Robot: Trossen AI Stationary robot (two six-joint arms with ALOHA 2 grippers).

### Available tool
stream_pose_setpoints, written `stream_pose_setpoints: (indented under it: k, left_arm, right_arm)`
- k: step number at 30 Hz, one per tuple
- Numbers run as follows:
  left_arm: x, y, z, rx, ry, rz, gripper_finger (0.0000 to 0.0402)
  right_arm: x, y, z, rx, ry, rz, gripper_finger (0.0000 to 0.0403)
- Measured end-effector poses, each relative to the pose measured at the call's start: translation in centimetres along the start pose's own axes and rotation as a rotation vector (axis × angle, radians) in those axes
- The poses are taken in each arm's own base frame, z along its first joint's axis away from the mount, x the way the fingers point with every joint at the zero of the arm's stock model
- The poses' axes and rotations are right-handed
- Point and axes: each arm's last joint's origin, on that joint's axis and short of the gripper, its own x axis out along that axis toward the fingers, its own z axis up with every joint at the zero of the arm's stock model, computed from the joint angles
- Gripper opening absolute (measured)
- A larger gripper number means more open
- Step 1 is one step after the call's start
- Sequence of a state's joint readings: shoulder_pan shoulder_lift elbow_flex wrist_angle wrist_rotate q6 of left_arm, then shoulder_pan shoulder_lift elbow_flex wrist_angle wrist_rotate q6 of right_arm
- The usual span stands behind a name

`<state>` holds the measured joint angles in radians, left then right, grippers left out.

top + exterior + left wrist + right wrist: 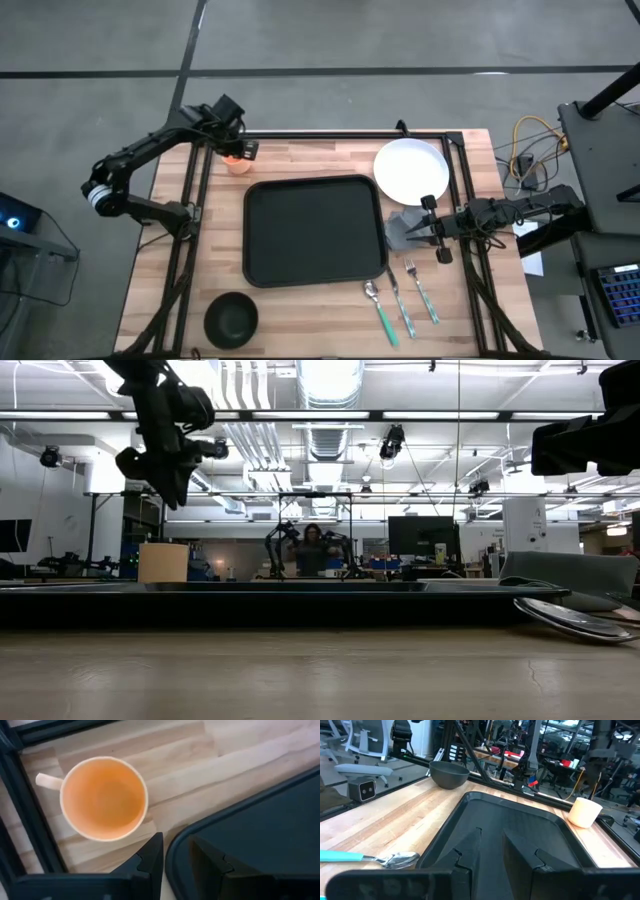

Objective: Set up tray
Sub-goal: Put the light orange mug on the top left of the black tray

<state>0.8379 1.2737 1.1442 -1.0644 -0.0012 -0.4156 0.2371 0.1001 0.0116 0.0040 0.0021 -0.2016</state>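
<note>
Tray (315, 231) lies bare in the middle of the desk (300, 158), its long axis running from the left arm's side to the right arm's side. Everything meant for it sits around its rim: a peach cup (237, 164) just off its far left corner, a white plate (411, 168) off its far right corner, a grey napkin (404, 229) beside its right edge, a spoon (380, 311), a knife and a fork (413, 288) past its near right corner, and a dark bowl (231, 318) off its near left corner.

Left gripper (176, 856) hangs above the cup, looking down into it, fingers a little apart and holding nothing; the cup lies just ahead of the fingertips, on the side away from the tray's corner. Right gripper (434, 230) hovers at the napkin, pointing across the tray, fingers barely apart and empty. My guess is the left arm takes the cup first, being the nearer.
</note>
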Motion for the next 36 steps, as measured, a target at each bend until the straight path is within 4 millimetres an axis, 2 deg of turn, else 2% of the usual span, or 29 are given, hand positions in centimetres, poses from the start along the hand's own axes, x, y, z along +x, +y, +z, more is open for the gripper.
stream_pose_setpoints:
  k: [7, 14, 28, 36]
  left_arm:
    - [0.9, 0.2, -0.5, 0.039, 0.025, 0.012, 0.0071]
    - [1.8, 0.2, -0.4, 0.289, -0.010, 0.003, 0.0071]
    - [3.2, 1.7, -0.5, 0.303, -0.006, 0.046, 0.0071]
    - [3.3, 2.3, -0.1, 0.321, -0.037, 0.058, 0.0071]
  right_arm:
    - [0.0, 0.0, 0.0, 0.000, 0.000, 0.000, 0.0068]
    - [0.0, 0.0, 0.0, 0.000, 0.000, 0.000, 0.0068]
    - [0.0, 0.0, 0.0, 0.000, 0.000, 0.000, 0.0068]
    - [0.0, 0.0, 0.0, 0.000, 0.000, 0.000, 0.0068]
